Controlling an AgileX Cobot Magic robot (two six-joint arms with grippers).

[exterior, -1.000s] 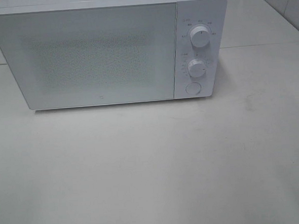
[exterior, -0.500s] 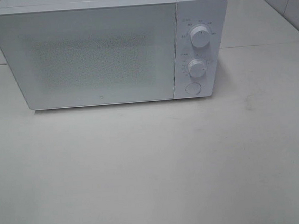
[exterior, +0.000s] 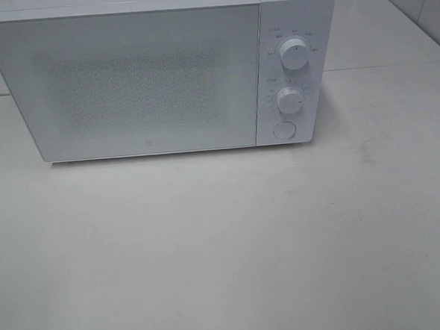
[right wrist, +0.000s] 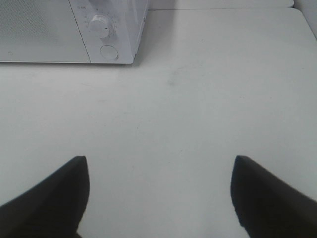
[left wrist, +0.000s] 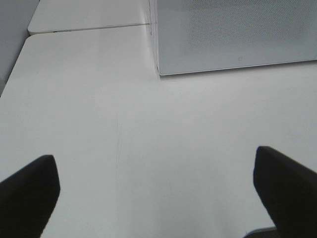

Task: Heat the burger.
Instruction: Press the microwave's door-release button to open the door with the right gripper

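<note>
White microwave [exterior: 147, 80] x1, w/ 2 knobs [exterior: 295, 53] [exterior: 289, 101], 1 button [exterior: 283, 130]; L gripper [left wrist: 154, 161] & R gripper [right wrist: 159, 163] both spread wide, empty.

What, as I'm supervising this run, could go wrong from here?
1. No burger shows in any view, and the microwave door is shut: heating might start empty.
2. The round button sits just below the lower dial; the open right gripper pressing it could knock that dial.
</note>
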